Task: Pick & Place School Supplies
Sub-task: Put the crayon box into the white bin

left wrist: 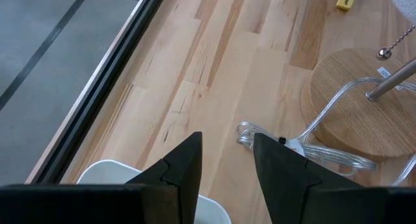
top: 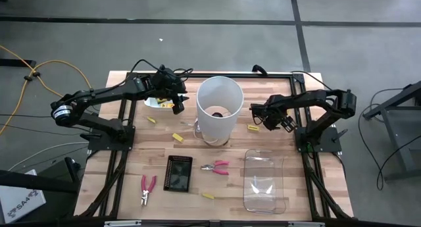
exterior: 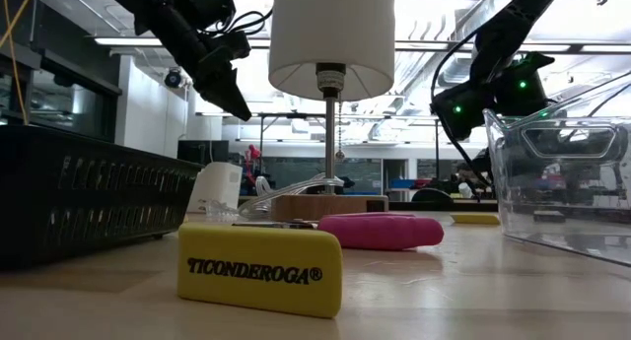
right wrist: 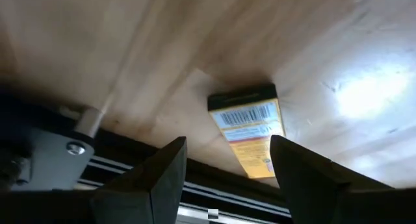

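Note:
Yellow erasers lie flat on the wooden table: one (top: 252, 128) right of the lamp, two (top: 151, 120) (top: 177, 137) left of it, one (top: 208, 195) near the front edge. Two pink-handled pliers (top: 216, 166) (top: 147, 187) lie toward the front. My right gripper (top: 256, 117) slants down, open, just above a small yellow box with a black end, by the right rail. My left gripper (top: 174, 100) hangs open above a white dish (left wrist: 110, 175), nothing between its fingers (left wrist: 227, 159).
A tall white lamp (top: 219, 108) on a round wooden base (left wrist: 357, 100) stands mid-table between the arms, its clear cord coiled beside it. A clear plastic container (top: 263, 181) sits front right and a black box (top: 179, 172) front centre. The dish (top: 156, 102) holds a yellow piece.

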